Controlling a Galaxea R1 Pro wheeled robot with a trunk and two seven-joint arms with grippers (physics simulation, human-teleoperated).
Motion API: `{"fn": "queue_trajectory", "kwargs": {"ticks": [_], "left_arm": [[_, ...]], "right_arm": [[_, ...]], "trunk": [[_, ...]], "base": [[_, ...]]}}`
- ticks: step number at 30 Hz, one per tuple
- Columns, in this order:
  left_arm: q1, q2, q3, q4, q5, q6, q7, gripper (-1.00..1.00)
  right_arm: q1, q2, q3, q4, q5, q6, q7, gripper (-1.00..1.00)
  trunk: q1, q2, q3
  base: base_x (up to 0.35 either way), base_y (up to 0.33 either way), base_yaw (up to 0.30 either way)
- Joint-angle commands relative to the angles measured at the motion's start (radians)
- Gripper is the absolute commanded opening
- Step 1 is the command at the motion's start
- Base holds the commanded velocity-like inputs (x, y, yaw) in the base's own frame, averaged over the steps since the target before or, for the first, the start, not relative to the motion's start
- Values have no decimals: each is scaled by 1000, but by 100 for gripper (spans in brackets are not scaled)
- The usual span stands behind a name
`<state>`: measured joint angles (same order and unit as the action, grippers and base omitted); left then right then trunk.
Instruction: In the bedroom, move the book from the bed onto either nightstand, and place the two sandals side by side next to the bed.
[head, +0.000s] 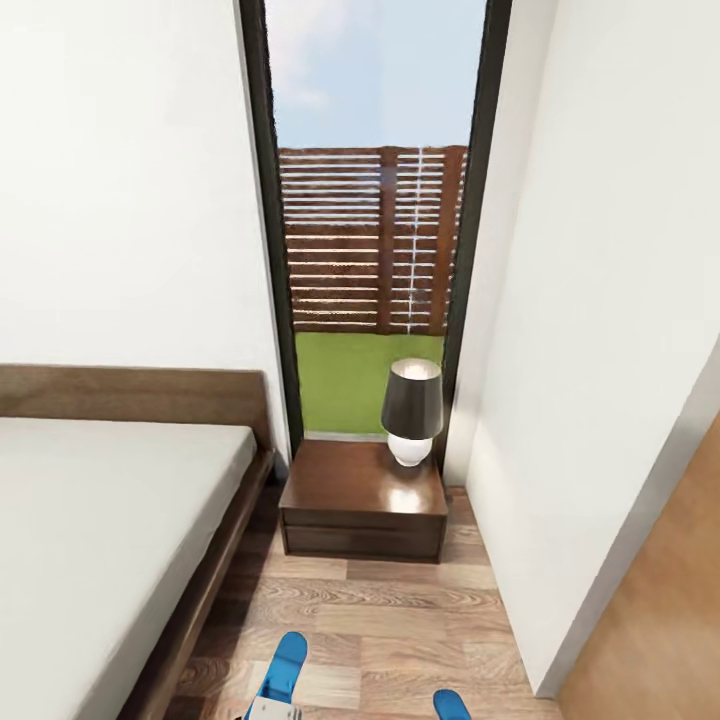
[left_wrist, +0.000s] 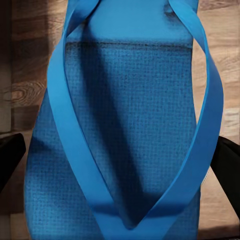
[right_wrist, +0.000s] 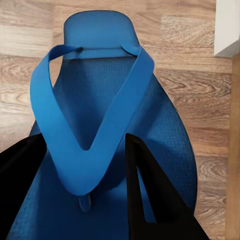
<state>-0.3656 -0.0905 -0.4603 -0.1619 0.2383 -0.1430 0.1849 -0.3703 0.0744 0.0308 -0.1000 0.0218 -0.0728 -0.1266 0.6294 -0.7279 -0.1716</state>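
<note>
Each hand grasps a blue sandal (left_wrist: 120, 125) (right_wrist: 100, 125), neither placed by the bed (head: 110, 500) yet; nightstand (head: 345, 485) holds only a lamp (head: 411, 410), book pending.

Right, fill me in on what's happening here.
The robot stands on the wood floor between the bed and a wall, facing the nightstand with its lamp. Each tool is at a blue sandal: the left tool straddles one, the right tool grips the other by its strap.
</note>
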Motion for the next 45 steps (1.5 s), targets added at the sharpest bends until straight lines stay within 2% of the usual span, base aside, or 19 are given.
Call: {"fn": "queue_trajectory", "kwargs": {"ticks": [1,30,45], "left_arm": [[-1,0,-9,1,9,-4,5,-100],[-1,0,-9,1,8,-3,4,-100],[-1,0,-9,1,7,-4,5,-100]], "right_arm": [[-1,0,3,1,3,-2,-5,-100],[-1,1,4,2,3,-2,-5,-100],[-1,1,4,2,3,-2,-5,-100]], "trunk": [[1,-1,-1],[1,-1,-1],[1,-1,-1]], "base": [[325,0,0],[319,0,4],[68,0,227]]}}
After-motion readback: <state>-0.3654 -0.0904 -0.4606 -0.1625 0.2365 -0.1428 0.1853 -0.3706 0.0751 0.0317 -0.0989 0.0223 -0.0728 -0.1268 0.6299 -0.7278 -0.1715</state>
